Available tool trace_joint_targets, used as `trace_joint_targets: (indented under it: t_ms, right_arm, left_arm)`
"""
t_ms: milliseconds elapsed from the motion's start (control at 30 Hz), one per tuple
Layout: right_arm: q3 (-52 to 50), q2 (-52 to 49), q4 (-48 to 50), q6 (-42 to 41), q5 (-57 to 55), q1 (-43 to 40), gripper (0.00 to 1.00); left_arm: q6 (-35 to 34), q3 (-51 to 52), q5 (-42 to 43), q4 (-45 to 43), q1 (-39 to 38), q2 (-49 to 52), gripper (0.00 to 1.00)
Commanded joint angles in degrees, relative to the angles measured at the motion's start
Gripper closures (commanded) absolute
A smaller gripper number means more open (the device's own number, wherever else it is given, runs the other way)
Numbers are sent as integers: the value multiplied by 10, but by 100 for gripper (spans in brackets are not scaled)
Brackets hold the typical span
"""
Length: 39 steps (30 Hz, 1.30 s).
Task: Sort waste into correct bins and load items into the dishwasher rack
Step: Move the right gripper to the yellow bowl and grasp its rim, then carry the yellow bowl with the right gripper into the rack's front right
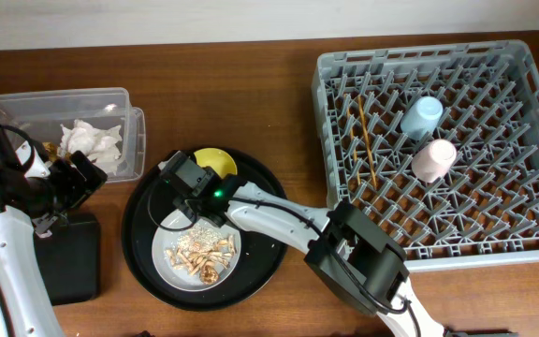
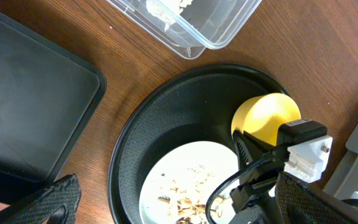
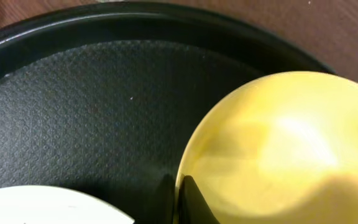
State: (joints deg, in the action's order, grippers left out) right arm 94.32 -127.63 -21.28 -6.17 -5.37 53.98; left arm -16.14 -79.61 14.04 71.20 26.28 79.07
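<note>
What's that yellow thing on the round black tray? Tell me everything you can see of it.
It is a yellow bowl, smooth and glossy like plastic. Its open yellow inside shows, so it seems to be upright. It sits on the round black tray at the far side, beside the white plate. The right gripper is at its edge, a dark finger against it; it grips the thin rim.
</note>
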Motion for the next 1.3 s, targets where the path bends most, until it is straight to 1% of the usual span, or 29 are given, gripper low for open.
trace_joint_targets:
  t_ms: [0,133,167,200,267,333,433,533,600,700,767,833,933,1000,1033,1100,1167,1267]
  right_arm:
    - [55,9,-34,-5,-18,-2,96]
    - [149,24,-129,-27,-101,-17,96]
    - [201,35,-193,-38,-122,-34,96]
    - [224,41,-221,-40,-120,-44,96]
    - [270,57,-280,-69,-120,-71,96]
    - [316,82,-340,-108,-99,-119,96]
    - [340,123,-387,-115,3,-209,96]
    - [339,149,-433,-115,112,-310,96]
    - [339,151,-464,-112,197,-384,96]
    - [328,145,-502,-87,325,-480,96]
    - [324,144,-543,-86,364,-537,96]
    - [324,146,-581,-66,390,-586,96]
    - [324,146,-621,-14,436,-644,96]
    - [324,146,-655,40,460,-688,96]
    - [324,146,-659,66,484,-704,96]
    - [324,146,-657,123,565,-730,96]
    - [324,146,-652,137,617,-745,96]
    - [324,144,-629,137,626,-751,96]
  left_arm:
    - [-6,-2,-4,0,3,-5,1]
    - [-6,-2,-4,0,3,-5,0]
    - [-6,-2,-4,0,3,-5,1]
    - [-6,-2,-4,0,3,-5,1]
    - [-6,-2,-4,0,3,-5,1]
    - [-6,-2,-4,0,3,-5,1]
    - [-6,-2,-4,0,3,-5,1]
    - [-6,-2,-4,0,3,-5,1]
    - [-6,-2,-4,0,3,-5,1]
    - [-6,-2,-4,0,3,-5,0]
    - [-6,-2,-4,0,3,-5,1]
    - [-6,-2,-4,0,3,-5,0]
    - [-6,-2,-4,0,3,-5,1]
    - [-6,-2,-4,0,3,-5,1]
    - [-6,-2,-4,0,3,-5,1]
    - [-6,-2,-4,0,3,-5,1]
    - [-6,-2,-4,1,3,-5,1]
    - [-6,-2,-4,1,3,-5,1]
